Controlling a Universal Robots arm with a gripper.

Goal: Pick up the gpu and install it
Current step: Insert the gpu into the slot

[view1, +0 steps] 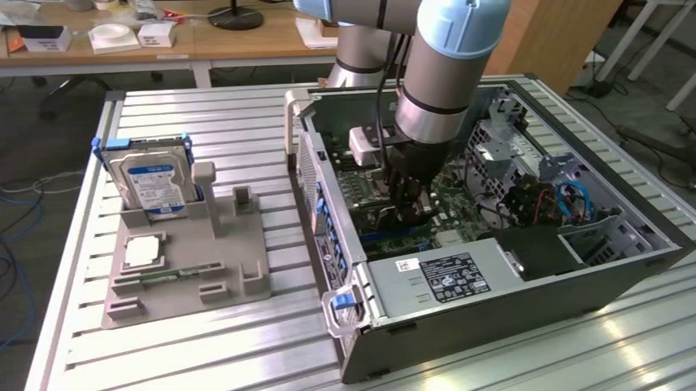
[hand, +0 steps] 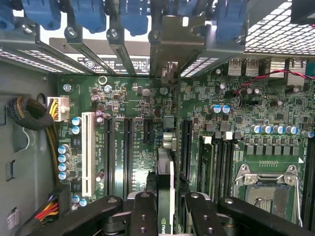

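The gripper (hand: 165, 209) has its jaws clamped on the gpu (hand: 165, 169), which is edge-on over the motherboard (hand: 133, 98) slots inside the case (view1: 490, 277). The card is probably light, stiff and fragile, so hold it by its 2 flat faces.

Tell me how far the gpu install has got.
Done: the gpu is picked up and now sits inside the open computer case. In hand: the gripper is shut on it, holding it edge-on over the motherboard slots. Left: seating it; the card hides the slot beneath, so I cannot tell whether it is in.
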